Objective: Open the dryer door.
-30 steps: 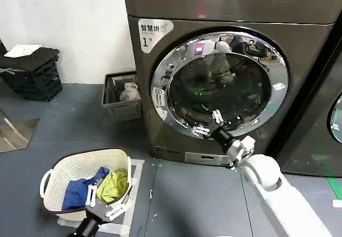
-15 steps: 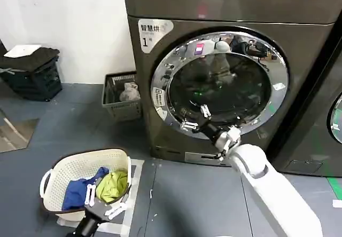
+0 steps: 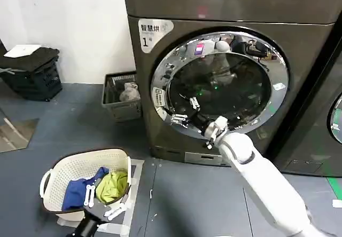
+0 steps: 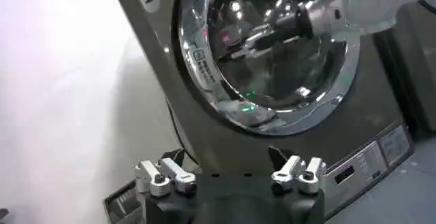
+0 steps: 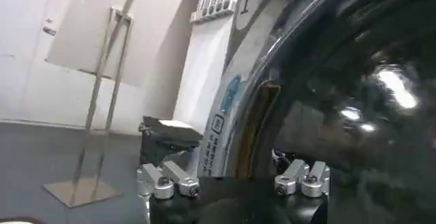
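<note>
Head view: we see the dryer door (image 3: 220, 84), a round porthole of dark glass in a wide chrome rim, closed on the dark grey machine. The right arm reaches up from the lower right; the right tool (image 3: 183, 111), fingers spread, lies at the door's lower left rim. The left tool (image 3: 104, 207) hangs by a laundry basket (image 3: 59, 175) on the floor.

Left wrist view: its fingers (image 4: 163, 176) are spread, facing the door (image 4: 272, 75).

Right wrist view: the spread tool (image 5: 231, 178) sits close against the glass (image 5: 354, 96).
</note>
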You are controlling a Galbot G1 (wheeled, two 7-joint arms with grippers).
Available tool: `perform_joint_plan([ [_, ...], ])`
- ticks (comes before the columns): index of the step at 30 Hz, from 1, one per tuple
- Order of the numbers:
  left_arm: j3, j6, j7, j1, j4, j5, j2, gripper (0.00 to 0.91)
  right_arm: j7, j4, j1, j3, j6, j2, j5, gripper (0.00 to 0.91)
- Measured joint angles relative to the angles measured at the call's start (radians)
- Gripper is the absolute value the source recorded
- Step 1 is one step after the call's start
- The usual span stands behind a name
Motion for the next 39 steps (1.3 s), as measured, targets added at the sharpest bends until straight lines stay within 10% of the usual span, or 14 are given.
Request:
perform_joint_plan([
  [29,-0.021,-0.004,-0.001,0.008,-0.008,-0.006,-0.012,0.907,-0.145,-0.137,0.08,-0.043,0.044,0.069,0.006,0.907],
  [39,-0.026,-0.003,-0.001,0.004,-0.004,-0.012,-0.012,0.907,-0.262,-0.111,0.064,-0.063,0.162,0.001,0.062,0.907],
])
